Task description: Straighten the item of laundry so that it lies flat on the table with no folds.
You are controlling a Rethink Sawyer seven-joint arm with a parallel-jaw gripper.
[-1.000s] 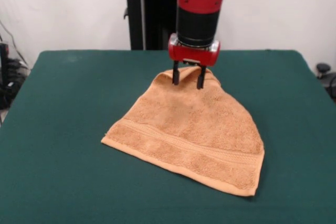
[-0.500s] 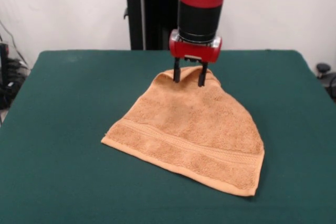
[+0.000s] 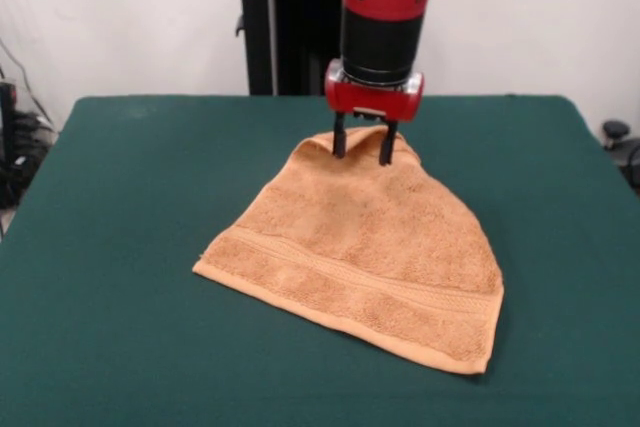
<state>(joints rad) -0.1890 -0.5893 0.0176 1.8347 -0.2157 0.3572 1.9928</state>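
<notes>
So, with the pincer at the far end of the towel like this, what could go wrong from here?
1. The pincer straddles only the bunched far tip of the towel, its fingers apart. It could close on several layers and drag the fold along.
2. It could close on too little cloth and slip off.
3. The near striped edge lies loose on the table; a pull might slide the whole towel without flattening it.

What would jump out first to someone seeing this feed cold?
First, the red and black arm coming down from the top centre, its gripper open with one finger on either side of a raised hump of cloth. Next, the orange-tan towel in the middle of the green table: it narrows to that hump at the far end and spreads wide toward the camera, a woven stripe running along its near edge.
</notes>
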